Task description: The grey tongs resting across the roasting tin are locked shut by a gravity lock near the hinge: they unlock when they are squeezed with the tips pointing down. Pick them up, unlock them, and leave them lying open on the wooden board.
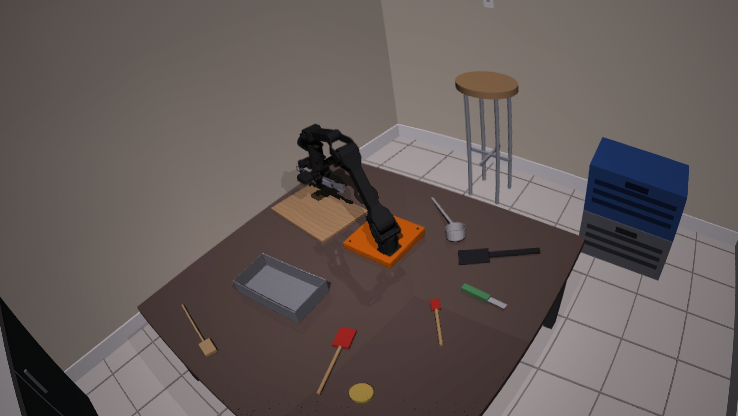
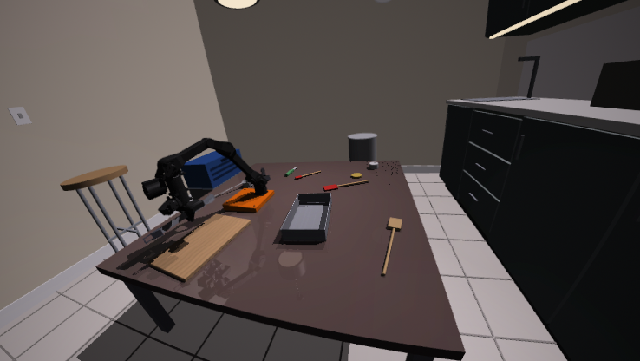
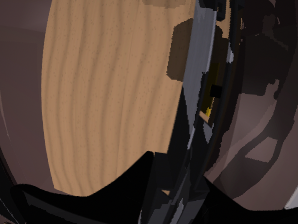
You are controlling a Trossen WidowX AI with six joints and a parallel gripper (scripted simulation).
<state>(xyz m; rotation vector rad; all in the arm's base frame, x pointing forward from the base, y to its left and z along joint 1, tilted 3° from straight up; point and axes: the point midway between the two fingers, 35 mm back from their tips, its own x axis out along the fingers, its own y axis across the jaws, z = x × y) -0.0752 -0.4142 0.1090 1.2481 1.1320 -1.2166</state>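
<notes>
Beige wall (image 1: 180,77) (image 2: 147,67), pale tiled floor (image 1: 656,320) (image 2: 452,251), dark brown bench (image 1: 382,330) (image 2: 358,309) (image 3: 20,115).

Top view: one arm, on orange base plate (image 1: 361,245) (image 2: 255,206), reaching beyond far end of wooden board (image 1: 315,217) (image 2: 205,244) (image 3: 100,100). Grey tongs (image 1: 333,184) (image 2: 208,200) (image 3: 197,55) in closed pincer (image 1: 319,180) (image 2: 188,209) (image 3: 162,159), clear of roasting tin (image 1: 268,302) (image 2: 303,235). One end of tongs projecting from pincer toward base side.

Exterior view: tongs passing through pincer, above bench surface near board. Long axis aslant: higher end toward base plate, lower end away from it, toward bench edge. Tips probably at lower end; lock state not legible.

Wrist view: tongs directly ahead of pincer, long axis running up the frame with slight rightward lean, alongside board's right edge. Board mostly to left.

Next, by judgement: tips steeply down for the unlocking squeeze if still locked; otherwise, axis levelled and shifted over board before release. Risk: tongs overhanging board edge.
</notes>
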